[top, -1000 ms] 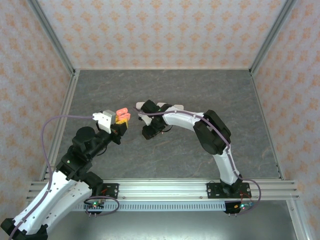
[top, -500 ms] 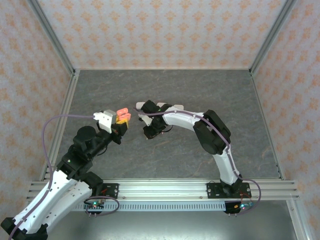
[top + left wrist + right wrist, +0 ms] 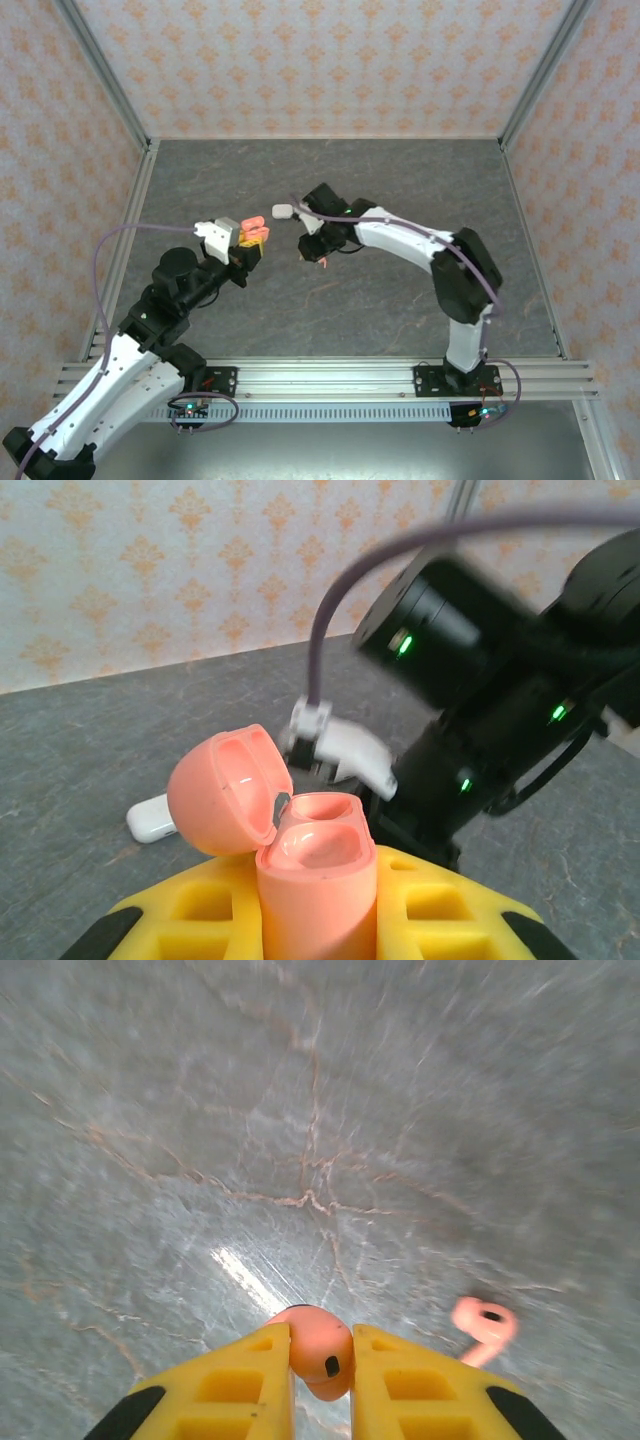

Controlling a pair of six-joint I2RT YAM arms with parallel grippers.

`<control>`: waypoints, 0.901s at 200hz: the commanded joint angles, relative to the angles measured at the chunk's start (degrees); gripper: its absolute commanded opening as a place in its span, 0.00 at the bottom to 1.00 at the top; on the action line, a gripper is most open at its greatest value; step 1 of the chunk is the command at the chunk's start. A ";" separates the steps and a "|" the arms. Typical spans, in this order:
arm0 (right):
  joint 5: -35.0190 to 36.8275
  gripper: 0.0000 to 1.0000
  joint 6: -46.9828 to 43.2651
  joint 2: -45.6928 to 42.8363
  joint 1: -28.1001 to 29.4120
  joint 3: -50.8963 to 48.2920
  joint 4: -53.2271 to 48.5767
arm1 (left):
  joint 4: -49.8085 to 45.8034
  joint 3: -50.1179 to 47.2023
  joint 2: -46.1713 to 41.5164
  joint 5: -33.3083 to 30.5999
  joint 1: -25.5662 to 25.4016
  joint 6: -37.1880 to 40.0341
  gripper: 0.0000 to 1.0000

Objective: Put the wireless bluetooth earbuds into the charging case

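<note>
Aluminium rails carry the two arm bases at the near edge of the grey stone bench. Both arms lean in toward the middle.

The count is one salmon-pink case, two salmon-pink earbuds and three white pebble-shaped things.

The left pincer is clamped on the case, which stands upright between its yellow fingers. The lid is swung back to the left and both sockets are open. One white pebble lies on the bench just beyond the case, to its left in the left wrist view.

The right pincer hangs just right of the case, apart from it. Its yellow fingertips are pressed onto one earbud and hold it above the stone. The second earbud lies loose on the bench, near that pincer and on its right in the right wrist view.

Beyond both pincers the bench runs open to the far wall, with wide room on the right side too. Slanted metal rails border it left and right, and patterned walls close it in.
</note>
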 commanded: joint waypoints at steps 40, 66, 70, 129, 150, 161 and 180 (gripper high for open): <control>1.91 0.18 0.53 -19.42 -2.77 -4.38 6.04 | 12.90 -0.14 5.69 8.97 -0.54 -2.32 0.00; 0.98 0.18 -0.22 -25.55 -2.81 -5.52 9.10 | 18.86 -0.40 9.40 12.38 -0.54 -4.34 0.00; 0.90 0.18 -0.29 -26.35 -2.79 -5.75 9.57 | 19.69 -0.40 9.99 12.89 -0.54 -4.61 0.00; -1.31 0.17 -3.68 -33.55 -1.43 -7.03 14.03 | 26.31 1.96 17.50 19.43 -0.55 -6.59 0.00; -1.33 0.17 -5.90 -33.30 0.27 -6.43 14.20 | 27.55 2.97 19.22 20.77 -0.57 -6.86 0.00; -1.29 0.17 -6.86 -32.93 1.06 -6.17 14.19 | 27.83 3.48 19.99 21.33 -0.54 -6.83 0.00; -1.31 0.17 -8.24 -32.30 1.88 -5.78 14.13 | 28.30 4.31 20.92 22.06 -0.59 -6.78 0.00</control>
